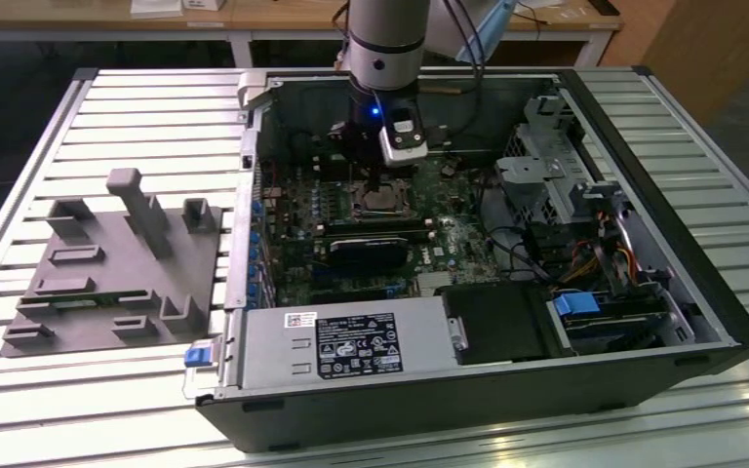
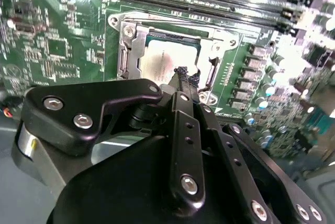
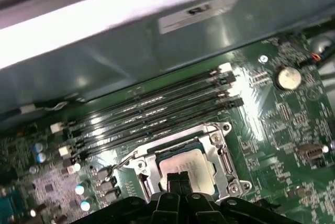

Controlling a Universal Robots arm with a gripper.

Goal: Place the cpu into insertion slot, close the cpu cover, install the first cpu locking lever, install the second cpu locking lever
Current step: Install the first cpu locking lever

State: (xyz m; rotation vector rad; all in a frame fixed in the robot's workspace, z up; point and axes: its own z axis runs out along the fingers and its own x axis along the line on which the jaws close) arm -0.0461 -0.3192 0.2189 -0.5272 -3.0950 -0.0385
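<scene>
Just over the seated cpu [image 3: 192, 161], gripper [image 3: 180, 175] pinched narrow, chip partly hidden behind its dark fingers [image 3: 173, 182].

The claw [image 3: 180, 178], fingertips pressed together, is hanging over the cpu [image 3: 191, 160], which is lying in the silver-rimmed insertion slot [image 3: 224, 156] beside black memory slots [image 3: 157, 110].

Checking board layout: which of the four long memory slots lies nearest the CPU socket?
The memory slot running right alongside the insertion slot; the other three lie beyond it, toward the grey case wall.
</scene>
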